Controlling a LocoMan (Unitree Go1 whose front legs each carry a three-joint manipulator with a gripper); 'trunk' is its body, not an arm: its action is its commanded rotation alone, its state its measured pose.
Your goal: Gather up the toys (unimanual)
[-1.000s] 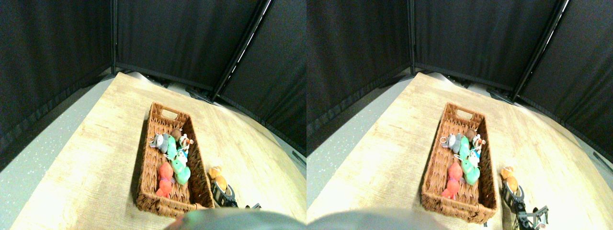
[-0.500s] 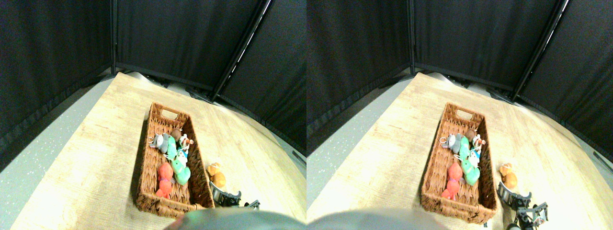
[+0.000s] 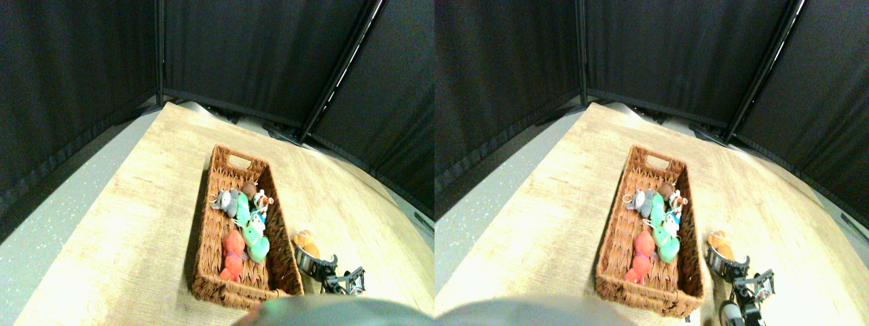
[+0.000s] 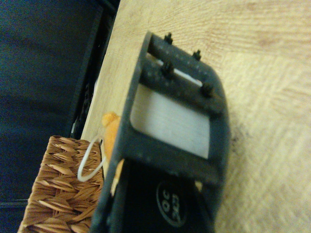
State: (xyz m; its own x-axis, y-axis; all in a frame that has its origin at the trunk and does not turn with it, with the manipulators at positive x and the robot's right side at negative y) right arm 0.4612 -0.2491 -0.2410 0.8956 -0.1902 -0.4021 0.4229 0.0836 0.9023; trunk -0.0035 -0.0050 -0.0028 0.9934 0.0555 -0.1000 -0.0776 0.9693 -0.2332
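a: where are the toys right now?

b: most lie inside the wicker basket (image 3: 209,224) on the wooden surface (image 3: 136,224). at its far part there's a grey toy (image 3: 225,201), a small brown toy (image 3: 249,189) and a white toy with orange-red bits (image 3: 261,199). down the middle run a mint green toy (image 3: 243,209), a white-and-blue toy (image 3: 258,221) and another green toy (image 3: 256,246). an orange-red toy (image 3: 233,255) lies in the near part.

a: any outside it?

b: one. an orange-tan toy (image 3: 305,242) sits on the surface just beside the basket's right wall, near the near corner.

a: and the right pincer?

b: the right pincer (image 3: 313,260) reaches in from the lower right and is right at that toy, on its near side. in the stereo view they look to be touching, though i can't tell if the toy is gripped.

a: are the jaws wide or narrow?

b: i cannot tell. the wrist view shows only the dark open frame of one jaw, with the gap hidden.

a: what else shows there?

b: a bit of the orange-tan toy (image 4: 110,131) peeks past the jaw's edge, with a thin pale ring (image 4: 90,159) looping from it over the basket (image 4: 58,194) corner. the surface (image 4: 262,73) fills the rest of that view, and dark curtains (image 3: 258,54) stand behind the surface.
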